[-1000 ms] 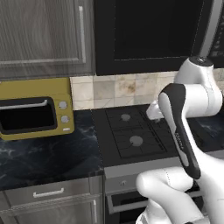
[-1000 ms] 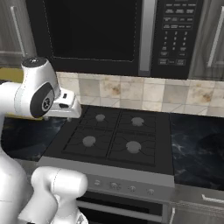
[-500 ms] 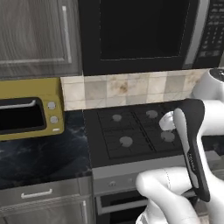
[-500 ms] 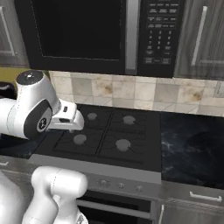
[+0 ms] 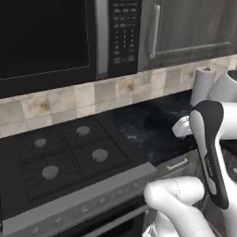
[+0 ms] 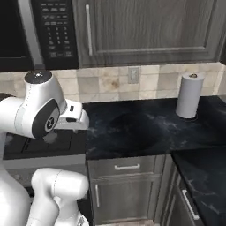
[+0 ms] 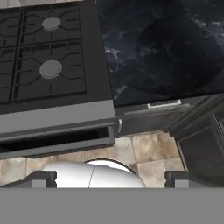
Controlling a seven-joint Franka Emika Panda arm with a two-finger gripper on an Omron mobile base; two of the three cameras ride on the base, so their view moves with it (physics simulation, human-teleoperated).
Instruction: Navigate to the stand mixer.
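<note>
The base is driving rightward along the counter (image 6: pixel 145 128): the yellow toaster oven has left the frames, while the stove (image 5: pixel 65 162) is sliding left and a paper towel roll (image 6: pixel 189 96) is arriving. The mixer is still unsighted, so the search is continuing. The gripper (image 7: pixel 109 177) is riding open, holding nothing.

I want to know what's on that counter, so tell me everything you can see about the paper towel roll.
The paper towel roll is a plain white cylinder with a small dark knob at the top. It stands upright on the dark marbled counter, close to the tiled wall and below the wood-grain cabinets. Nothing else touches it.
</note>
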